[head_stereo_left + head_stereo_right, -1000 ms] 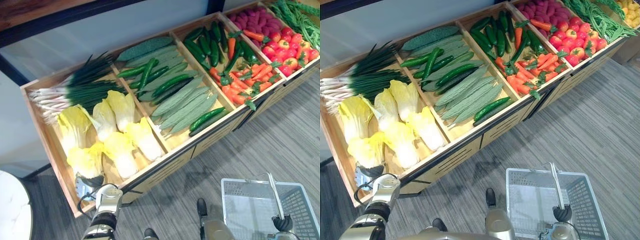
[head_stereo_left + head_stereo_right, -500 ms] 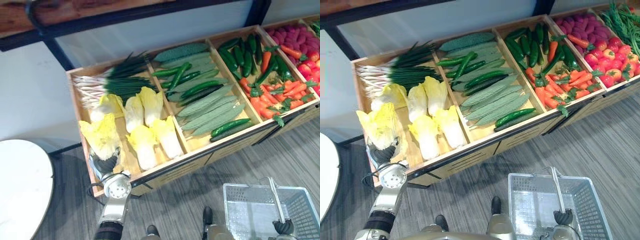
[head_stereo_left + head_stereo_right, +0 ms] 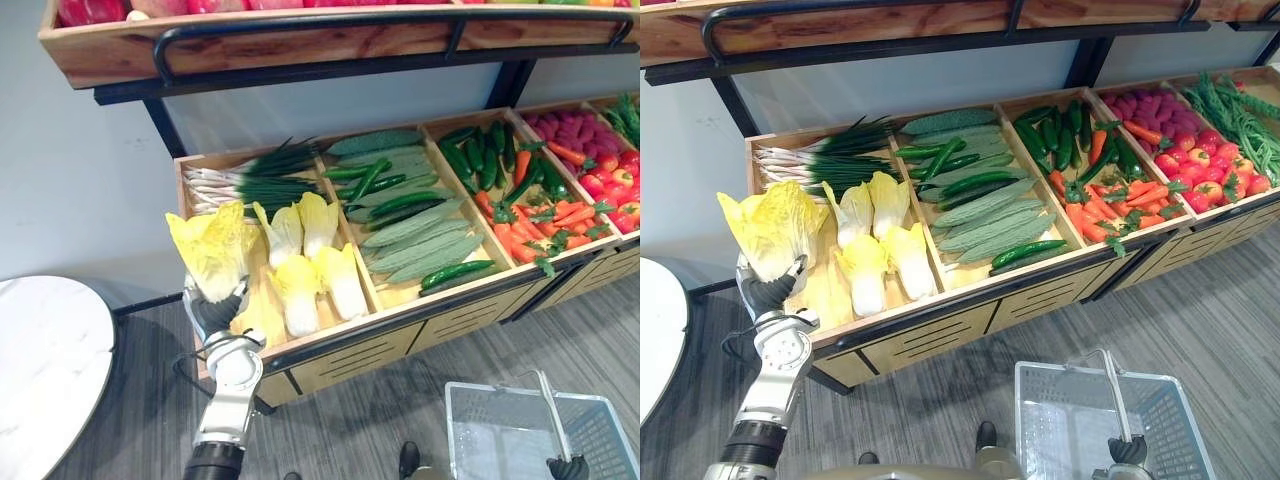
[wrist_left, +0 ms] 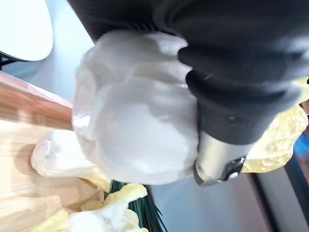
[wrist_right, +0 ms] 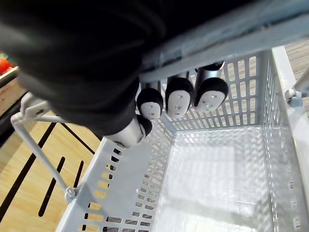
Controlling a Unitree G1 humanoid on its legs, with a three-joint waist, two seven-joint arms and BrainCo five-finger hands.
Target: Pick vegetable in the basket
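My left hand (image 3: 216, 312) is shut on the white base of a yellow-leaved cabbage (image 3: 212, 255), holding it upright over the front left corner of the wooden crate (image 3: 330, 333). Up close, the pale cabbage stem (image 4: 135, 130) sits pressed against the left hand (image 4: 241, 92). Several more cabbages (image 3: 875, 255) lie in that compartment. A grey plastic basket (image 3: 1070, 430) hangs empty low at the right, over the floor. My right hand (image 5: 176, 99) has its fingers curled round the basket's handle (image 5: 217, 48), and it also shows at the handle's near end (image 3: 1127, 452).
The crate also holds spring onions (image 3: 250, 175), cucumbers and bitter gourds (image 3: 410, 215), carrots (image 3: 545, 215) and tomatoes (image 3: 1205, 180). A shelf with a black rail (image 3: 300, 25) overhangs it. A white round table (image 3: 45, 370) stands at the left.
My left hand has lifted the cabbage out of the crate's front left corner and turned it upright. The camera has shifted, so the shelf above shows now. The basket hangs as before.
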